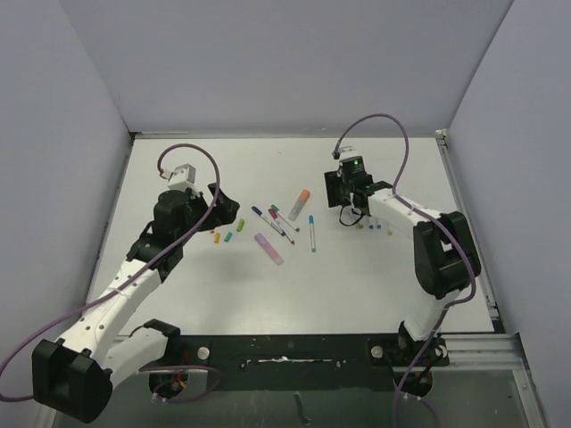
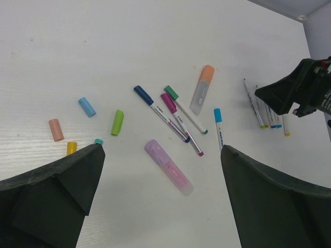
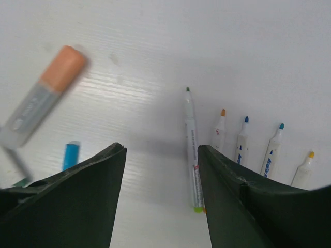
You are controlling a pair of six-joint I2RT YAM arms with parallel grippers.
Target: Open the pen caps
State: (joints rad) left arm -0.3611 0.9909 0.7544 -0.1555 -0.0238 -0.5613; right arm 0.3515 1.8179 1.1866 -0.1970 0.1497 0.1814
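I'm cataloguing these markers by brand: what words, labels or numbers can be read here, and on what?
No text can be read in any view.
Uncapped pens: blue print on the white barrels, too blurred to read.
Orange-capped highlighter: grey print on the barrel, blurred.
Green-tipped pen: small marks along the barrel, too small to read.

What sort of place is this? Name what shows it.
Likely a robot lab test cell: a white table boxed in by plain grey walls, two arms bolted at its near edge, marker pens scattered on it.
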